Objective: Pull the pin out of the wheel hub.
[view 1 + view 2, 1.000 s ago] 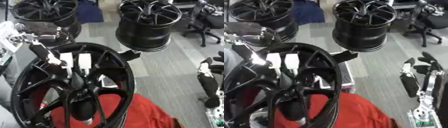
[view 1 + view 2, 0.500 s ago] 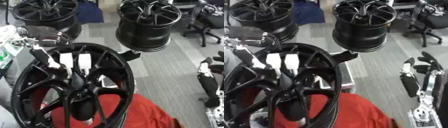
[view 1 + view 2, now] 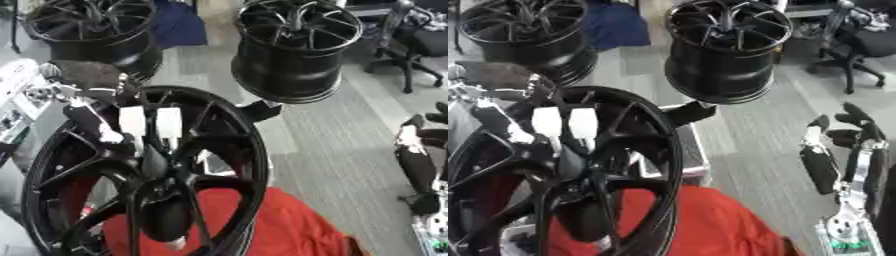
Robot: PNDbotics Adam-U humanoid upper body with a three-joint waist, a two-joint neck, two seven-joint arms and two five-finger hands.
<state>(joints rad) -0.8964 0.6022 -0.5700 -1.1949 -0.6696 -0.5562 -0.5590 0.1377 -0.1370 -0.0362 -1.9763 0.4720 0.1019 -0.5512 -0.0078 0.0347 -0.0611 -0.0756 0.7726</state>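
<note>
At the rim, the left robot hand point(image 3: 92, 107) has barely moved since the earlier frame.
Its fingers curl at the wheel hub point(image 3: 144, 172)'s upper-left rim; no pin is discernible. Far right of the hub, the right robot hand point(image 3: 842, 150) hangs open.

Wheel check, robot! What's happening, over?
Left hand reaching into wheel spokes near hub. Pin not visible. Right hand idle at right, open. Red cloth under the wheel.
</note>
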